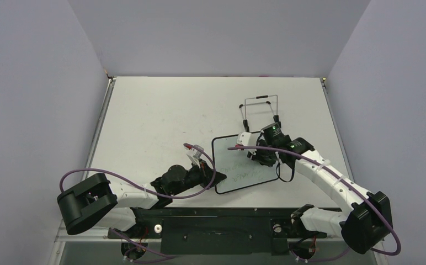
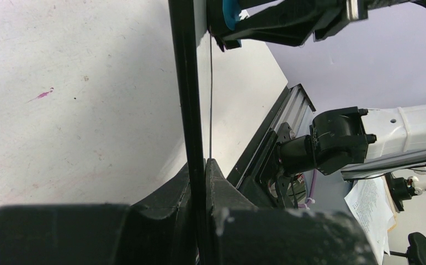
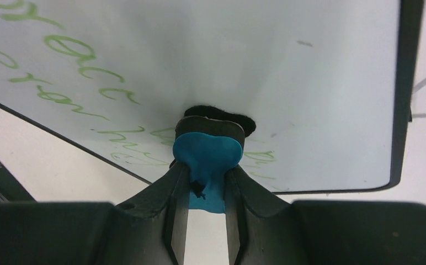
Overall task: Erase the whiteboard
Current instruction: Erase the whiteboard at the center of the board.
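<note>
The desk (image 1: 161,110) carries the whiteboard (image 1: 243,165) mid-right. My left jaws (image 2: 200,182) are clenched on the whiteboard's left frame edge. My right jaws (image 3: 206,182) clamp the blue eraser (image 3: 208,157) against the whiteboard's face; green writing (image 3: 62,72) runs leftward from it.

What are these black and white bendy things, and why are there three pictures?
They are two robot arms bolted to a white table. One picture looks down from above; the other two come from cameras on the wrists. The left gripper pinches the thin black frame of a small white whiteboard to steady it. The right gripper holds a small blue-and-black eraser pressed against the board, which has green handwriting on it. A wire stand lies behind.
</note>
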